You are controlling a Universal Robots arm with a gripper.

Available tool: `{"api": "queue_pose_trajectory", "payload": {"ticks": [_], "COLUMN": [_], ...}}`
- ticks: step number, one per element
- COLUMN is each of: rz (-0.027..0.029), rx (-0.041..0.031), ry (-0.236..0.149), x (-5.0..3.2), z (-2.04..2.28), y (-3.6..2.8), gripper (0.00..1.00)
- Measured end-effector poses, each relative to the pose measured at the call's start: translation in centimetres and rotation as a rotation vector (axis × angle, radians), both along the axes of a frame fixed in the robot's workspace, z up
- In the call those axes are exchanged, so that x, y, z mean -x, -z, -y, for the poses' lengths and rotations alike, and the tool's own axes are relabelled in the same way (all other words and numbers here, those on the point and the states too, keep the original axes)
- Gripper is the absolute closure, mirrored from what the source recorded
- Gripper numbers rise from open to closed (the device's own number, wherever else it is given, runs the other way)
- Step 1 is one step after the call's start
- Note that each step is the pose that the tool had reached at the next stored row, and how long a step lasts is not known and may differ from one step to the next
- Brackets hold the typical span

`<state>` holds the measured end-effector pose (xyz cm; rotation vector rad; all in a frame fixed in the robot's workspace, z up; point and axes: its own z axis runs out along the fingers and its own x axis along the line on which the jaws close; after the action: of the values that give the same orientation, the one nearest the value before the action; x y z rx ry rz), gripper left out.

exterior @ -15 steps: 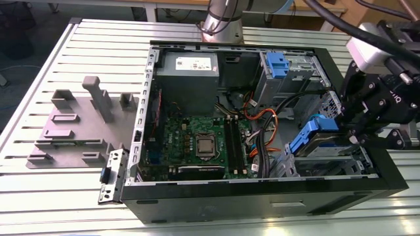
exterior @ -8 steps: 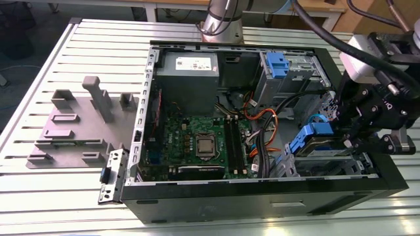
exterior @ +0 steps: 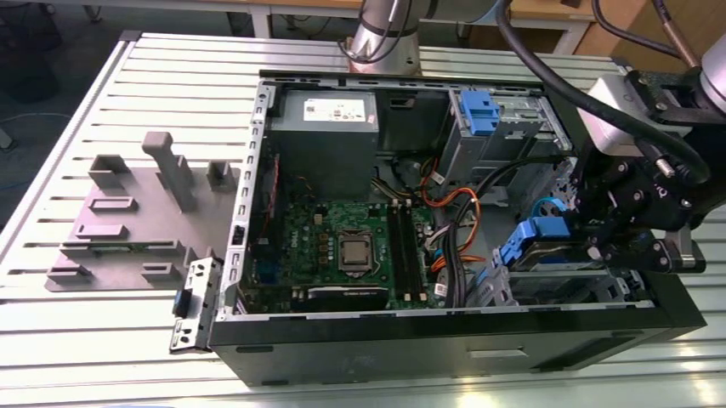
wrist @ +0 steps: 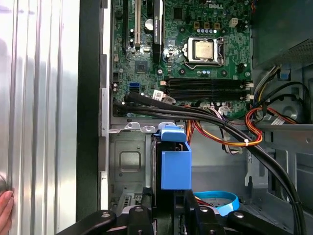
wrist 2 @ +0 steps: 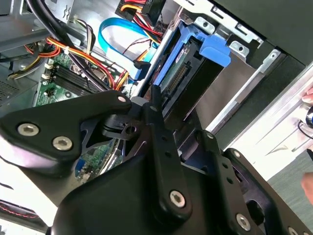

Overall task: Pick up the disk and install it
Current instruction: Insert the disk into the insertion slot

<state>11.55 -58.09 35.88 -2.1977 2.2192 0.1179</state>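
Across the slatted table (exterior: 68, 110), an open computer case (exterior: 454, 340) lying on its side. Deep inside the case, a green motherboard (exterior: 340, 246). At the case's corner on the exterior view's right, the black gripper (exterior: 584, 242), clamped on the disk (exterior: 542, 246), with fingers (wrist: 146, 215) flanking its blue carrier. Disk at the case's metal drive cage (wrist: 127, 166); how far seated, impossible to tell. Just outside the case wall, a person's fingertips (wrist: 4, 210).
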Motion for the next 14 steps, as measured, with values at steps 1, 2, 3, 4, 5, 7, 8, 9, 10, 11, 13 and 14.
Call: {"api": "queue_pose_trajectory", "payload": {"ticks": [1, 2, 3, 4, 5, 7, 8, 9, 10, 11, 13, 14], "rz": [0.0, 0.0, 0.0001, 0.0001, 0.0, 0.0, 0.0, 0.0, 0.0, 0.0, 0.0008, 0.0036], "rx": [0.0, 0.0, -0.0006, -0.0004, -0.0004, -0.0002, -0.0002, -0.0001, -0.0001, -0.0001, -0.0035, -0.0048], "ry": [0.0, 0.0, 0.0, 0.0, 0.0, 0.0, 0.0, 0.0, 0.0, 0.0, 0.0, 0.0], "x": [0.0, 0.0, 0.0, 0.0, 0.0, 0.0, 0.0, 0.0, 0.0, 0.0, 0.0, 0.01], "z": [0.0, 0.0, 0.0, 0.0, 0.0, 0.0, 0.0, 0.0, 0.0, 0.0, 0.0, 0.0], "y": [0.0, 0.0, 0.03, 0.02, 0.02, 0.02, 0.01, 0.01, 0.01, 0.01, 0.08, 0.15], "gripper": [0.65, 0.65, 0.64, 0.64, 0.58, 0.58, 0.58, 0.58, 0.58, 0.58, 0.58, 0.58]}}
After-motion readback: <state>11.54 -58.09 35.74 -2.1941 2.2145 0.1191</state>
